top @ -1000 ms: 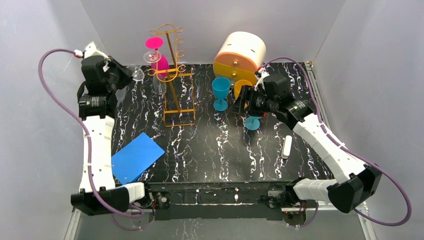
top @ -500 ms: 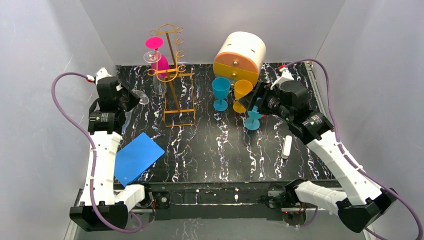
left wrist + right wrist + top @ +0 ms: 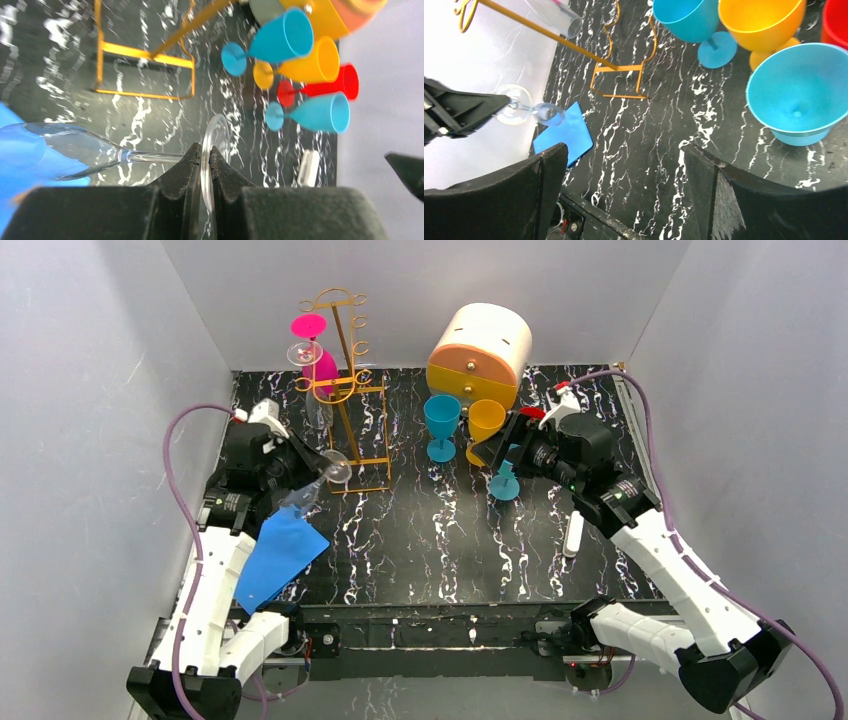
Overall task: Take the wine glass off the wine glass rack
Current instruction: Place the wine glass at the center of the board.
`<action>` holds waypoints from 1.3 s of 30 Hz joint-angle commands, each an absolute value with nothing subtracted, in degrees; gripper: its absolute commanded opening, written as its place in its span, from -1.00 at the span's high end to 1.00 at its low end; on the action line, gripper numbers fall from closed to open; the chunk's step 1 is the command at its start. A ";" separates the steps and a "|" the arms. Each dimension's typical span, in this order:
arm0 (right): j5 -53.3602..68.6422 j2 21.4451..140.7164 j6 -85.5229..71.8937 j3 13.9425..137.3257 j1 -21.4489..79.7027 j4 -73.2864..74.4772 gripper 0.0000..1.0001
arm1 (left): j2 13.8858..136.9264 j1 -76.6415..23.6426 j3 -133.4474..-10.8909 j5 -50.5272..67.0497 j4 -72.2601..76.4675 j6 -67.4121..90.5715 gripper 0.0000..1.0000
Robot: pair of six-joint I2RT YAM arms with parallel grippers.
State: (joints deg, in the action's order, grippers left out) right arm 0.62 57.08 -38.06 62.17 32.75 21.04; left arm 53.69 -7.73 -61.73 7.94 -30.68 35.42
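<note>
A clear wine glass (image 3: pixel 100 150) lies sideways in the air, clear of the rack. My left gripper (image 3: pixel 206 150) is shut on the rim of its round foot (image 3: pixel 220 136), and its bowl (image 3: pixel 298 500) hangs over the blue card. The gold wire wine glass rack (image 3: pixel 348 390) stands at the back left. On it hang a pink glass (image 3: pixel 320 367) and another clear glass (image 3: pixel 305 352). My right gripper (image 3: pixel 624 150) is open, with only table between its fingers. It hovers beside a teal glass (image 3: pixel 506 478).
A round cream-and-orange drawer box (image 3: pixel 480 355) stands at the back. In front of it stand a blue glass (image 3: pixel 441 425), an orange glass (image 3: pixel 485 422) and a red glass (image 3: pixel 330 85). A blue card (image 3: pixel 278 558) lies front left, a small white piece (image 3: pixel 573 533) on the right.
My left arm has carried the clear glass from the back left corner forward and right, over the blue card. My right gripper has opened wider and shifted slightly.
</note>
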 commanded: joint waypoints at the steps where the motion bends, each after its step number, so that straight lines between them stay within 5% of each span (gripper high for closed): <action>1: 6.51 57.08 -40.43 60.66 32.78 15.99 -0.89 | 50.65 -10.51 -57.11 20.17 -24.73 34.96 1.00; 11: 25.71 63.45 -48.04 59.80 32.69 11.69 -0.92 | 53.25 -19.28 -55.63 33.36 -13.48 34.27 1.00; 17: 40.18 66.87 -52.03 57.59 32.66 0.68 -0.80 | 57.19 -31.02 -56.65 28.39 -8.57 35.24 1.00; 28: 45.06 68.14 -53.99 56.02 32.61 -3.56 -0.26 | 59.68 -33.53 -57.95 29.83 -2.74 37.08 1.00; 39: 49.80 69.51 -56.97 55.24 32.65 -8.52 0.07 | 58.80 -33.57 -57.01 33.03 -0.76 38.17 1.00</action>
